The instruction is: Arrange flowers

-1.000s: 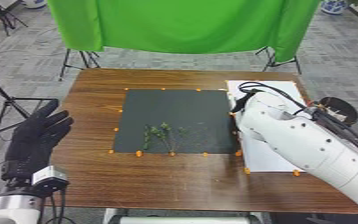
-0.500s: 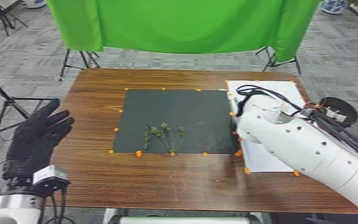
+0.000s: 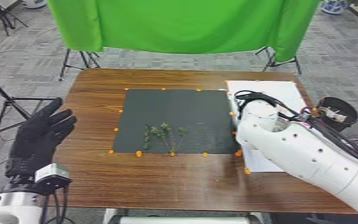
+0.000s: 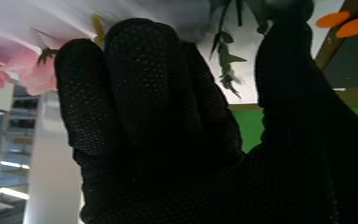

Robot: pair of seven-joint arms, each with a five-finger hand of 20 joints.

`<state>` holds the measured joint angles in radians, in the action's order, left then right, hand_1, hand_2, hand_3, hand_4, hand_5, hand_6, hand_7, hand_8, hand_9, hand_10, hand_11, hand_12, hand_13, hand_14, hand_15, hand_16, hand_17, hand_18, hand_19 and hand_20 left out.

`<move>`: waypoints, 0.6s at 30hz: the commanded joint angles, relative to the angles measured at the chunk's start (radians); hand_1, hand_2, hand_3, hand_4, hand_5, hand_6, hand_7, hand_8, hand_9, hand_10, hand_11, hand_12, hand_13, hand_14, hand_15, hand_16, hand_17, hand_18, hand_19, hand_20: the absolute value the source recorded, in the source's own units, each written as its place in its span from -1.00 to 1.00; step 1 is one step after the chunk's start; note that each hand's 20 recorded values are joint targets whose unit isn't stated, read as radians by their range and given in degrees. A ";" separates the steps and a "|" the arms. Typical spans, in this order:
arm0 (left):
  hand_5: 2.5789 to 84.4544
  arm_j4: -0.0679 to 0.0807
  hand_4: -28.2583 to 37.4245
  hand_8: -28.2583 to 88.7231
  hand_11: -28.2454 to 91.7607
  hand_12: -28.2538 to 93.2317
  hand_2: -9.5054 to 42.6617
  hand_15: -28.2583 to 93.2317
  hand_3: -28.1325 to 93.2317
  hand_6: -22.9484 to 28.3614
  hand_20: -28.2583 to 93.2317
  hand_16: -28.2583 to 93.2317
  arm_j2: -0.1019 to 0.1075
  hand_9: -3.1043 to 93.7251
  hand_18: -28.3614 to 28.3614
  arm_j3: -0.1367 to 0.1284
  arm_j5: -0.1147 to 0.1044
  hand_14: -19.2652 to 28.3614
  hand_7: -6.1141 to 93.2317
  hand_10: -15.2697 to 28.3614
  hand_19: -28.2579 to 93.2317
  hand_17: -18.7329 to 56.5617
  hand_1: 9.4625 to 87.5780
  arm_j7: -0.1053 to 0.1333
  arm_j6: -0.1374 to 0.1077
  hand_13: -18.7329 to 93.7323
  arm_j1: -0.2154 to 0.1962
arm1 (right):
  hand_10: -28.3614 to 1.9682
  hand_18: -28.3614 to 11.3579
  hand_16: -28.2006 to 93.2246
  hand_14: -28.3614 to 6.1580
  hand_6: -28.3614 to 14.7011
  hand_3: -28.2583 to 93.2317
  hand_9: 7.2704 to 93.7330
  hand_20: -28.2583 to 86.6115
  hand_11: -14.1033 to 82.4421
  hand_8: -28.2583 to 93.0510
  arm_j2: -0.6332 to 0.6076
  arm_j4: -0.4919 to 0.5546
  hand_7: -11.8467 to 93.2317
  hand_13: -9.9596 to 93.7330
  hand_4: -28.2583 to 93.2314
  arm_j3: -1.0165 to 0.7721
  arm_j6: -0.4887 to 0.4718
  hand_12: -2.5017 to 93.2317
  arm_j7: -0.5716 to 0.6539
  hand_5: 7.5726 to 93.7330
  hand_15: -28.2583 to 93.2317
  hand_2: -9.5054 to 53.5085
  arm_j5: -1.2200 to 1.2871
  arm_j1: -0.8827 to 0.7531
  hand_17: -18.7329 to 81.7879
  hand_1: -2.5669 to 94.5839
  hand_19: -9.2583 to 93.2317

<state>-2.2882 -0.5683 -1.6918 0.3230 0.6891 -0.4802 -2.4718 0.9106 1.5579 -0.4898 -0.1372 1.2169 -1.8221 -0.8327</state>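
Picking out a stem seems the step in hand. My right hand point(image 4: 149, 115) is spread, its straight fingers well apart from the thumb, gripping nothing I can see; next I should close on one stem alone. Beyond that gap is a leafy green sprig point(image 4: 228, 57), touching or not I cannot tell, with pink flowers point(image 4: 35, 72) past the fingers. Farther off, green stems point(image 3: 163, 132) lie on the dark mat point(image 3: 175, 107) on the counter point(image 3: 184, 185).
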 commanded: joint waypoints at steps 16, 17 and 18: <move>-0.12 0.016 -0.77 -0.65 -0.05 -0.36 -0.36 0.24 0.55 0.28 -0.41 -0.72 -0.036 -0.27 0.72 0.016 0.042 0.79 -0.68 0.56 0.15 -0.77 -0.46 -0.066 0.039 -0.35 0.044 | 0.15 -0.12 -0.32 0.21 0.26 0.54 0.77 -0.91 -0.23 -0.47 0.038 -0.052 -0.38 0.75 -0.97 0.115 0.106 -0.44 -0.066 0.64 0.36 -0.98 -0.016 -0.086 0.57 0.17 1.00; -0.12 0.017 -0.77 -0.65 -0.05 -0.36 -0.36 0.24 0.55 0.28 -0.42 -0.72 -0.043 -0.27 0.72 0.015 0.048 0.79 -0.68 0.56 0.15 -0.77 -0.46 -0.071 0.044 -0.35 0.045 | 0.23 -0.13 -0.31 0.24 0.29 0.56 0.82 -0.88 -0.29 -0.47 0.042 -0.053 -0.38 0.76 -0.98 0.104 0.099 -0.39 -0.067 0.69 0.35 -0.99 -0.015 -0.093 0.57 0.20 1.00; -0.12 0.016 -0.77 -0.65 -0.05 -0.36 -0.36 0.24 0.55 0.28 -0.41 -0.72 -0.043 -0.27 0.72 0.013 0.049 0.79 -0.68 0.56 0.15 -0.77 -0.46 -0.069 0.044 -0.35 0.042 | 0.24 -0.13 -0.31 0.27 0.30 0.57 0.85 -0.86 -0.32 -0.47 0.040 -0.051 -0.38 0.77 -0.98 0.098 0.091 -0.38 -0.076 0.71 0.34 -0.99 -0.006 -0.097 0.57 0.22 1.00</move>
<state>-2.2744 -0.5921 -1.6768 0.3628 0.6287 -0.4520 -2.4240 0.9167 1.5329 -0.4345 -0.0079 1.1823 -1.8916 -0.8316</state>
